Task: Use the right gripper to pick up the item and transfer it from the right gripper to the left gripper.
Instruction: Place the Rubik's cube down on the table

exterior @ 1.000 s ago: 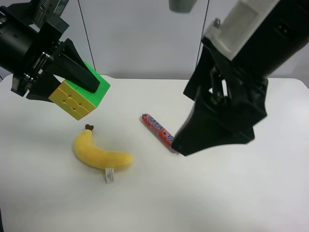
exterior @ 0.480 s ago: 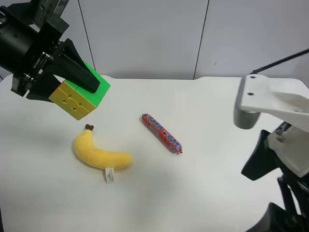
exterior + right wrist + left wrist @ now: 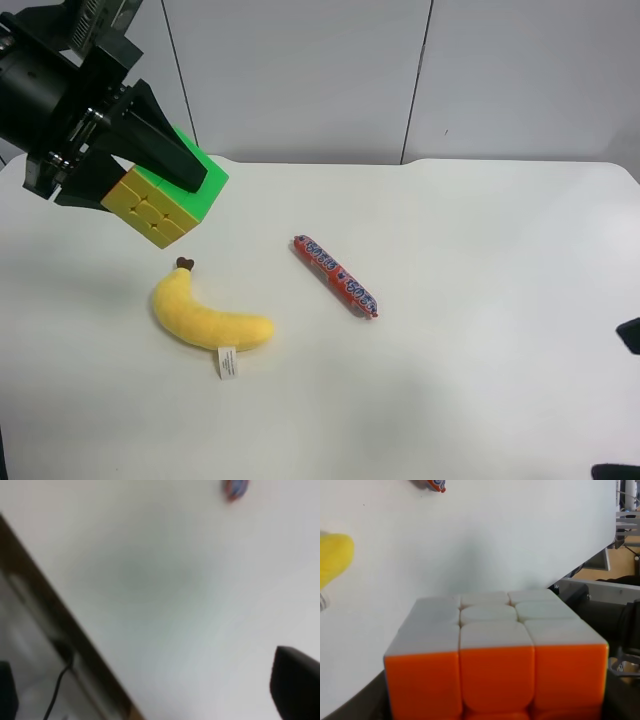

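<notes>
Nearest the camera, low by the right edge of the white tabletop, the right pincer stands spread wide with nothing between its jaws. Farther in lie a yellow plush banana and a red candy stick, apart from each other. At the far left, the left pincer is clamped on the small green, yellow, orange and white puzzle cube, held clear above the tabletop. Pickup and handover both look complete, and nothing plainly remains.

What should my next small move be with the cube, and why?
Probably just keep the left hand shut and ease it to a steady rest pose. The cube sits clamped in it above the table, clear of the plush banana, while the right hand is open and empty near the table's edge, so the handover looks complete.
</notes>
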